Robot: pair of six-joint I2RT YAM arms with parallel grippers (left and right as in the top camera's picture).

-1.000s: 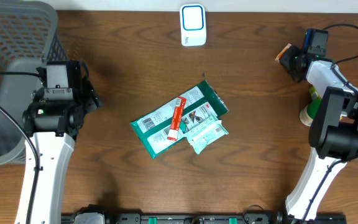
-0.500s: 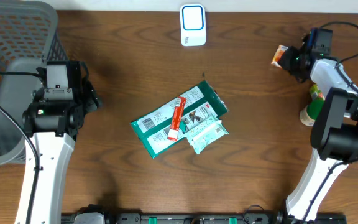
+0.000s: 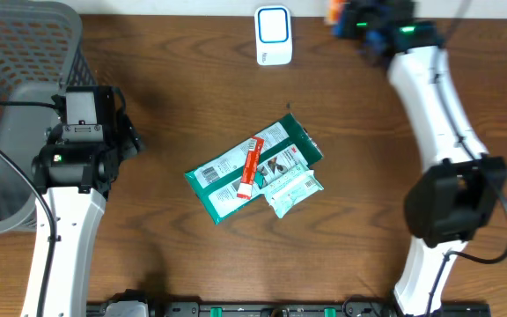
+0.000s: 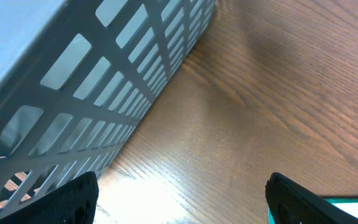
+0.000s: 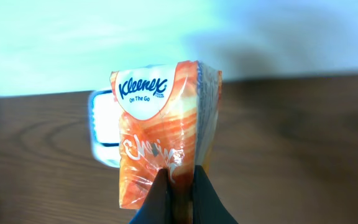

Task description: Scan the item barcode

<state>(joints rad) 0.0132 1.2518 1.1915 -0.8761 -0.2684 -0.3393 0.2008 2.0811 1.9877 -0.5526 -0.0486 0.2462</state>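
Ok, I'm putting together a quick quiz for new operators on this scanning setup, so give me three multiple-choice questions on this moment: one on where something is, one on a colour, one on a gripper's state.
1. Where is the tissue pack?
A) in the basket
B) on the pile at the table's middle
C) in the right gripper, held near the scanner

2. What colour is most of its wrapper?
A) orange
B) green
C) black

3. How is the left gripper?
A) shut on a red tube
B) open and empty
C) shut on the basket's rim

Answers:
1 C: the right wrist view shows the gripper pinching the pack's lower edge, with the scanner behind it.
2 A: the wrapper is orange with a white label panel.
3 B: its jaws stand wide apart with only bare table between them.
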